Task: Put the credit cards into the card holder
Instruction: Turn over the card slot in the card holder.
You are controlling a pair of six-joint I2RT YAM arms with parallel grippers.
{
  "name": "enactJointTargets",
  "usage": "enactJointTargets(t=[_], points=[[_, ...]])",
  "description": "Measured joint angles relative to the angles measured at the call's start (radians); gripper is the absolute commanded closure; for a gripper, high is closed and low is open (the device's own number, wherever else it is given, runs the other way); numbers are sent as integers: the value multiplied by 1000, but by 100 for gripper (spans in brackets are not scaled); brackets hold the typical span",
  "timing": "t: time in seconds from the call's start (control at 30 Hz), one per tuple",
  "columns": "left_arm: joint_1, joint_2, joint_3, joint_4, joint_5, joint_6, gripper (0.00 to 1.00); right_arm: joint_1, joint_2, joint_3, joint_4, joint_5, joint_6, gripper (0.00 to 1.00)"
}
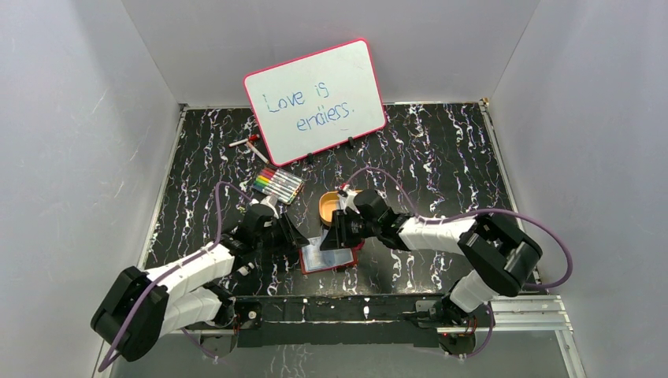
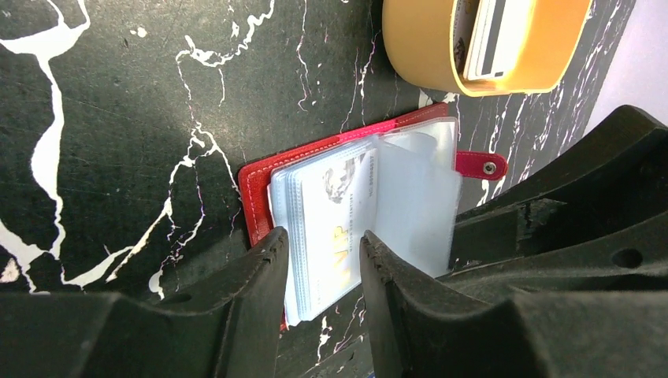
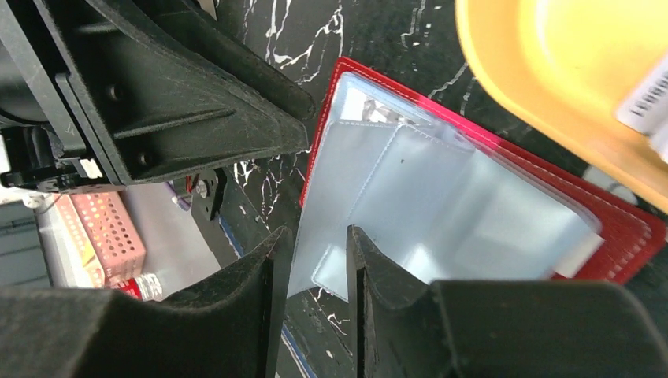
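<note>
The dark-red card holder lies open on the black marbled table, its clear sleeves fanned out. One sleeve holds a pale card printed "VIP". Other credit cards stand in the orange tray just beyond it. My left gripper hovers open over the left edge of the sleeve stack. My right gripper is open too, with the edge of a raised clear sleeve showing in its gap. The two grippers sit close together.
A whiteboard leans against the back wall, with a set of colour markers and two loose markers in front of it. White walls close in the table on three sides. A pink perforated box sits past the near edge.
</note>
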Motion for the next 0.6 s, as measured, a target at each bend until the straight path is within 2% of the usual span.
enactJointTargets(t=[0.6], points=[[-1,-105,58,-141,-85,12,60,99,128,135,-95,69,-91,60]])
